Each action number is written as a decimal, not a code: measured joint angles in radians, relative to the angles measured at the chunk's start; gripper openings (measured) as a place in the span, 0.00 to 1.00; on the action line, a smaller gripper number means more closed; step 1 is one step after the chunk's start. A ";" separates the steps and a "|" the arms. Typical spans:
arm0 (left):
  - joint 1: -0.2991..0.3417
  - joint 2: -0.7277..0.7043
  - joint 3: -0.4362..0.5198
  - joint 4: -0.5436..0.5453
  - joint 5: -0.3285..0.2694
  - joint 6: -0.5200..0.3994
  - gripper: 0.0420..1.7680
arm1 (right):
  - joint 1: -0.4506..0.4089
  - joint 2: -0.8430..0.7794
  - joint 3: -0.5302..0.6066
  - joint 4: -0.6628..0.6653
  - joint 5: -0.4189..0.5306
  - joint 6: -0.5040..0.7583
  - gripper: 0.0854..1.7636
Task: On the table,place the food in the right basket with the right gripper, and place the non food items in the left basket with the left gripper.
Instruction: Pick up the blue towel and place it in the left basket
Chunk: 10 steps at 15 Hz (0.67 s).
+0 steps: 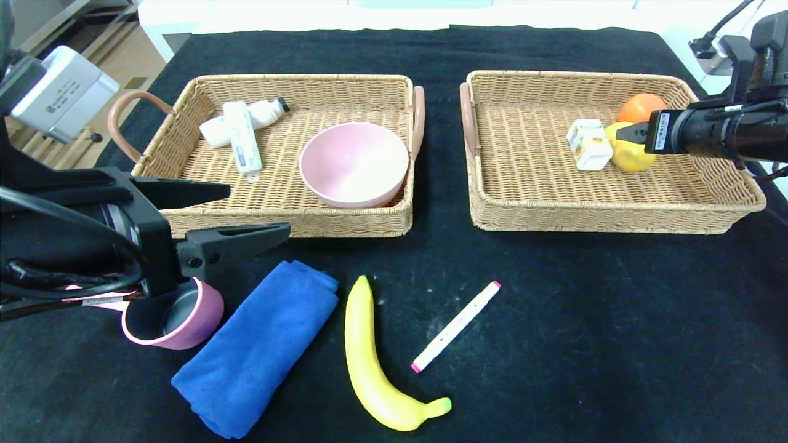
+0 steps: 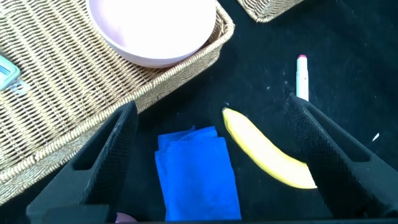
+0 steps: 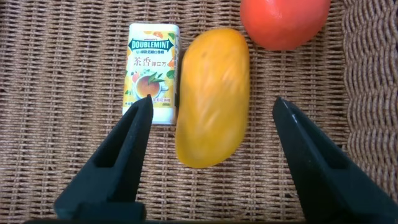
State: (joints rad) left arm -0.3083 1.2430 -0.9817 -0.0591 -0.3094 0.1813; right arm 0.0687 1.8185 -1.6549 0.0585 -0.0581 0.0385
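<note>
— Two grippers, both spread wide and empty? What's hidden?

— Yes. The left gripper (image 1: pixel 237 215) partly covers the pink cup (image 1: pixel 178 320) beside the blue cloth (image 1: pixel 258 351). The yellow banana (image 1: pixel 375 363) lies curved on the table; the right gripper (image 3: pixel 208 127) hovers over the mango (image 3: pixel 211 96) inside the right basket (image 1: pixel 615 215).

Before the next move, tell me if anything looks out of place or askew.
Nothing is spilled or damaged. The pink cup lies tipped on its side on the table beside the blue cloth. In the left basket, the white tube lies crossed over a white bottle.
</note>
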 joint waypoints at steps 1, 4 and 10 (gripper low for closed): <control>0.000 0.000 0.000 0.000 0.000 0.000 0.97 | 0.001 0.000 0.001 0.000 0.000 0.000 0.82; 0.000 0.000 0.000 0.000 0.000 -0.001 0.97 | 0.001 -0.007 0.010 0.002 0.010 -0.002 0.86; 0.000 0.000 0.000 0.000 0.000 0.000 0.97 | 0.011 -0.121 0.081 0.055 0.115 -0.017 0.92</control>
State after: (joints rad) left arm -0.3083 1.2426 -0.9817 -0.0589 -0.3094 0.1809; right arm 0.0798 1.6977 -1.5740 0.1138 0.0566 0.0215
